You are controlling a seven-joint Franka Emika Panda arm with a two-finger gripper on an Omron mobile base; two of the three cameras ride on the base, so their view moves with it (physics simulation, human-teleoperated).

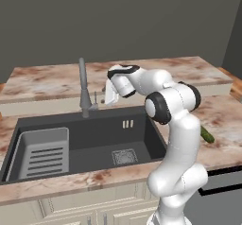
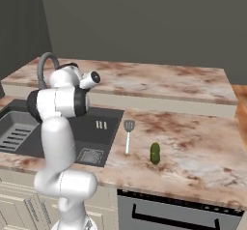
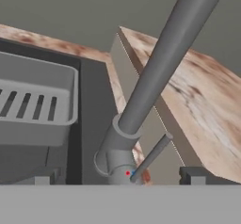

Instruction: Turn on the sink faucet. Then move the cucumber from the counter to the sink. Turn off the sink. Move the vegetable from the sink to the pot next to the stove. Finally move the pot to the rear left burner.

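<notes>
Beside dot-marked sink faucet (image 1: 84,89), hand (image 1: 110,96); no legible writing.

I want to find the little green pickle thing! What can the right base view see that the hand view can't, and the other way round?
The right base view alone shows the cucumber lying on the counter, with a spatula beside it, plus the sink's drain grate and the robot's arm.

The hand view alone shows the faucet's thin side lever up close, near its base, between the hand's fingertips.

Both show the sink faucet, the sink with its ribbed rack, and the marbled counter.
</notes>
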